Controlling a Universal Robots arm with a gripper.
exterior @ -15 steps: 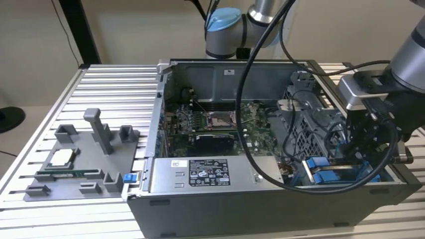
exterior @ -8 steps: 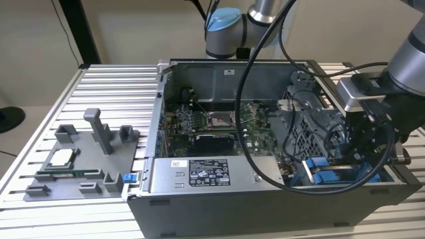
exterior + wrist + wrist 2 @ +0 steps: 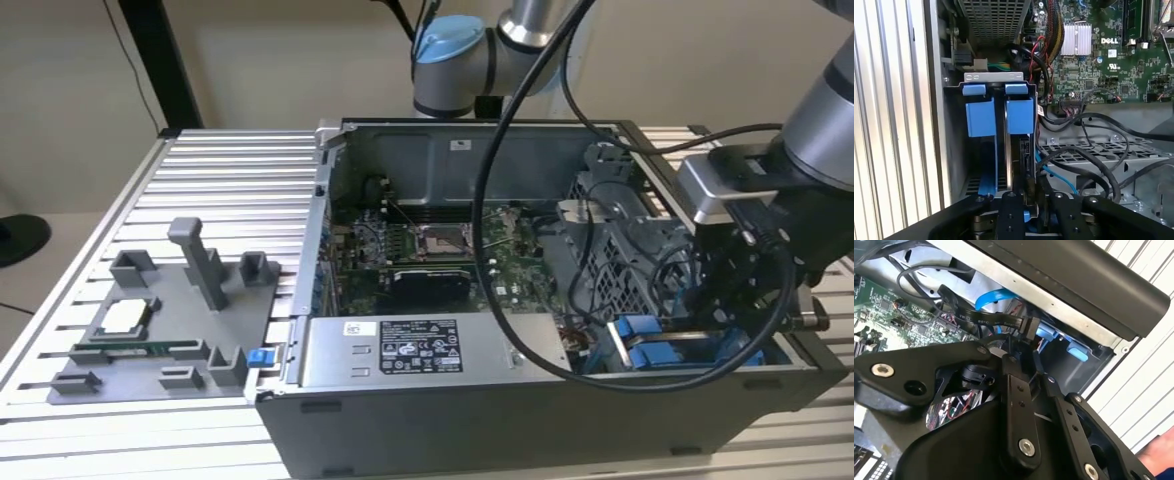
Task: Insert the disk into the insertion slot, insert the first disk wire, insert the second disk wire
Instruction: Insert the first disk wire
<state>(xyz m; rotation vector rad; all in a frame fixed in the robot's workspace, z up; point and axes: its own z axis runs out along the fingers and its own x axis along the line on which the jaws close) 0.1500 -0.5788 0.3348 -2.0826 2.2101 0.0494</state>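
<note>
The open computer case (image 3: 534,420) lies on the slatted table. In the first wrist view the disk (image 3: 1024,150) stands on edge in the insertion slot (image 3: 994,76), its blue carrier (image 3: 1019,115) beside a second blue rail (image 3: 980,117). My gripper (image 3: 741,300) reaches down into that bay at the exterior view's right. Its black fingers (image 3: 1014,375) are drawn close together on a black connector (image 3: 1029,327) of a flat black disk wire (image 3: 979,317), right at the disk's end. A light blue wire (image 3: 991,297) loops behind it.
The grey labelled power-supply box (image 3: 400,350) sits along the case's front. The motherboard (image 3: 427,250) fills the middle, with loose black cables (image 3: 1089,150) near the bay. A grey fixture tray (image 3: 147,320) lies at the exterior view's left. A person's hand (image 3: 1156,455) shows beside the case.
</note>
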